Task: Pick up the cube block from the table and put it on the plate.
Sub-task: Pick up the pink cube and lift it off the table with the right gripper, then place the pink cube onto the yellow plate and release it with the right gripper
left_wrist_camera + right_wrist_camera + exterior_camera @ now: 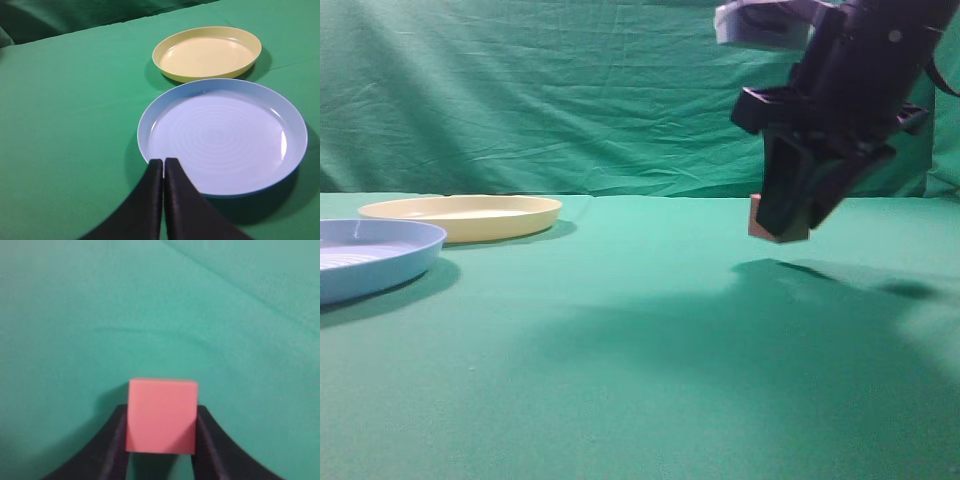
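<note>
We see the right claw [782,222] gripping the cube block [161,416] between its black fingers [114,450], held in the air above the green bench [620,340] (its shadow falls below). The yellow plate [460,215] sits far left beside a blue plate [222,135]. The left claw [163,162] is pressed closed, holding nothing.

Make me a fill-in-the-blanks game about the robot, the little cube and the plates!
1. The right end effector holds a pink ____.
2. The cube block hangs above the ____ table.
3. The plate next to the blue plate is ____.
4. The left end effector is ____.

Missing words: cube; green; yellow; shut
</note>
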Available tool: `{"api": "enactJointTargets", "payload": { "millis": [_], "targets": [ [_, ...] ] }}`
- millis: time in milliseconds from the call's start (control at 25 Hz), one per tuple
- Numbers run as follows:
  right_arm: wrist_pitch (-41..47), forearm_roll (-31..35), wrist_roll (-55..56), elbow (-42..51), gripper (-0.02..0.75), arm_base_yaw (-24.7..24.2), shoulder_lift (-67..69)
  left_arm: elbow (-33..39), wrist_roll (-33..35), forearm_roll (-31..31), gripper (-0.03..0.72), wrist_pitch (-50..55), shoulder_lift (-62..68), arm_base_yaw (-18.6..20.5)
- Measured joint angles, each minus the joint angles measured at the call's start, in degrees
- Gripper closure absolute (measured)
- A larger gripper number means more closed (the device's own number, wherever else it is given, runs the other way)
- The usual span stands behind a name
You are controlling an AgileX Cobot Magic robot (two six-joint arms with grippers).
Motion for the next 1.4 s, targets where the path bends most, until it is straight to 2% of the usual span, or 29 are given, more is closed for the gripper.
{"api": "enactJointTargets", "payload": {
  "millis": [160,320,680,840,1000,1080,1160,1240,1280,1400],
  "targets": [
    [1.7,-0.1,-0.2,-9.3,0.498,0.6,0.1,0.0,0.0,0.0,0.688,0.0,0.0,0.0],
    [1.9,-0.1,-0.2,-21.9,0.498,3.9,3.0,0.0,0.0,0.0,0.688,0.0,0.0,0.0],
    [4.2,0.1,-0.4,-54.6,0.498,13.0,28.1,0.0,0.0,0.0,0.688,0.0,0.0,0.0],
    [3.9,0.1,-0.5,-63.7,0.498,14.3,37.0,0.0,0.0,0.0,0.688,0.0,0.0,0.0],
    [2.7,0.9,-0.6,-66.2,0.498,14.4,41.2,0.0,0.0,0.0,0.688,0.0,0.0,0.0],
    [3.0,2.0,-0.6,-66.2,0.402,14.4,41.8,0.0,0.0,0.0,0.688,0.0,0.0,0.0],
    [4.6,2.3,-0.6,-66.4,0.242,14.4,41.8,0.0,0.0,0.0,0.688,0.0,0.0,0.0],
    [8.3,2.3,-0.6,-66.5,0.121,14.4,40.9,0.0,0.0,0.0,0.688,0.0,0.0,0.0],
    [10.8,2.3,-0.6,-66.6,0.09,14.3,39.9,0.0,0.0,0.0,0.688,0.0,0.0,0.0],
    [22.9,1.9,-0.1,-68.0,0.094,13.5,35.4,0.0,0.0,0.0,0.688,0.0,0.0,0.0]
  ]
}}
